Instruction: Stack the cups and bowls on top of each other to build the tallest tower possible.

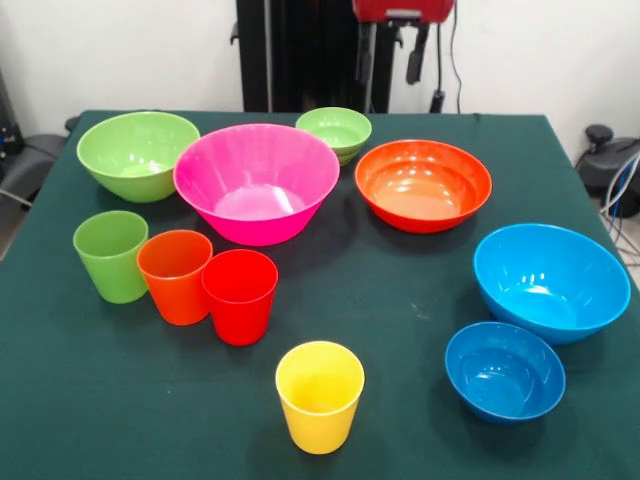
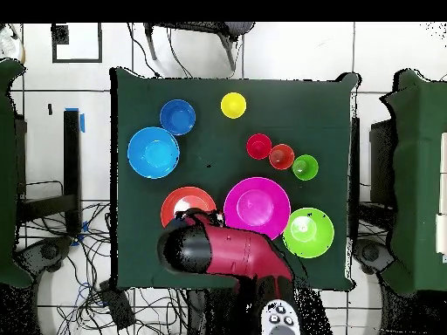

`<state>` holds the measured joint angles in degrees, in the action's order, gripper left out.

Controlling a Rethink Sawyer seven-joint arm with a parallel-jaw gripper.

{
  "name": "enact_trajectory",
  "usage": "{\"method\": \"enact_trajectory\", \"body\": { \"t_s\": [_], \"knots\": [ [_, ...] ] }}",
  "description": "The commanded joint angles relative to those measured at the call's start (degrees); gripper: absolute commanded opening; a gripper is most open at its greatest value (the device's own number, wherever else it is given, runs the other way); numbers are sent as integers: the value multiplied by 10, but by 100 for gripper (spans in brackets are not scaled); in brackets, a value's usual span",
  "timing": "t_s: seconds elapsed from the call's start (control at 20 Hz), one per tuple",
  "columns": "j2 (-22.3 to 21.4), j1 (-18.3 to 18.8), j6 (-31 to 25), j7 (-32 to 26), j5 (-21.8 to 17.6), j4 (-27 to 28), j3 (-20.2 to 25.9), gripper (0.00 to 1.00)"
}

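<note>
Jaws are open and empty: the front view shows the black fingers apart below the red underside of the arm (image 1: 403, 10) at the top edge, though from above the arm's red and black bulk (image 2: 223, 253) hides whatever hangs beneath it. Nothing is stacked; every cup and bowl stands apart on the green desk (image 1: 400, 300), mouth up.

Taking the big pink bowl (image 1: 256, 182) as the mark and going from the near edge in the front view: the yellow cup (image 1: 320, 395) stands alone nearest the camera, in front of the pink bowl and slightly to its right. The small blue bowl (image 1: 504, 370) lies well to the right, with the big blue bowl (image 1: 551, 281) just behind it. In front of the pink bowl and to its left stand the red cup (image 1: 240, 296), the orange cup (image 1: 175, 276) and the light green cup (image 1: 110, 255), in a close row. The wide orange bowl (image 1: 423, 184) sits to the pink bowl's right, the big light green bowl (image 1: 138, 154) to its left. The small light green bowl (image 1: 334, 133) stands just behind the pink one. The arm hangs over the orange bowl, far from the cups.
</note>
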<state>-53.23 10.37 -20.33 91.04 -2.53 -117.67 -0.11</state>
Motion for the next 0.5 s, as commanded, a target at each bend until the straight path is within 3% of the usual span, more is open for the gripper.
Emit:
{"method": "enact_trajectory", "body": {
  "t_s": [0.05,0.5],
  "knots": [
    [93,5,-7,15,-47,117,31,100],
    [107,17,-34,4,-41,178,44,100]
  ]
}}
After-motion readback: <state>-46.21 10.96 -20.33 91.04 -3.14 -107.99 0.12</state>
